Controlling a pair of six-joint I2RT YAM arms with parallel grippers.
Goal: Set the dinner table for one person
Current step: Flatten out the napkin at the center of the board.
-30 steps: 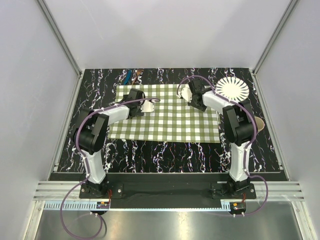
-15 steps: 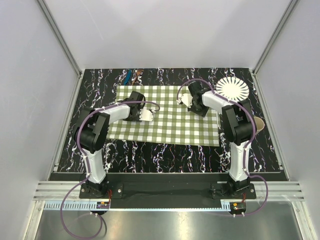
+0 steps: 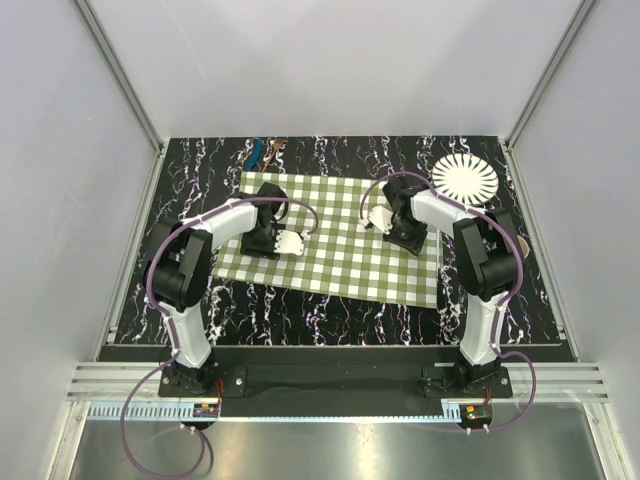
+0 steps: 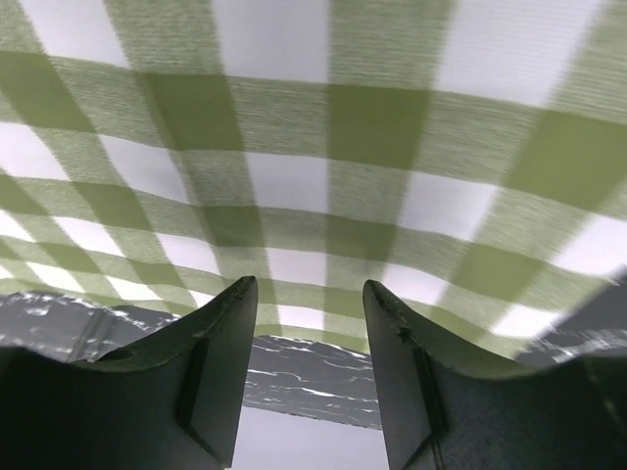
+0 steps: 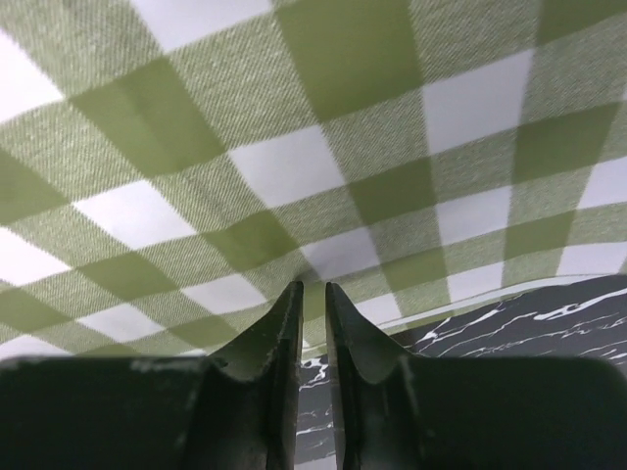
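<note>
Around my left end effector (image 4: 309,286), whose fingers are dark, nearly black, the checked cloth (image 3: 340,245) shows olive-green and white squares, with a paler green where the bands overlap white. The fingers of my right end effector (image 5: 313,287) are the same dark shade. Past the cloth's edge the surface (image 3: 300,310) is black with white marble-like veins and faint coloured streaks. To the right of my right end effector, the plate (image 3: 465,180) is white with black radial stripes. My left arm (image 3: 222,222) and right arm (image 3: 440,205) are white and black, and the cable (image 3: 123,420) is purple.
</note>
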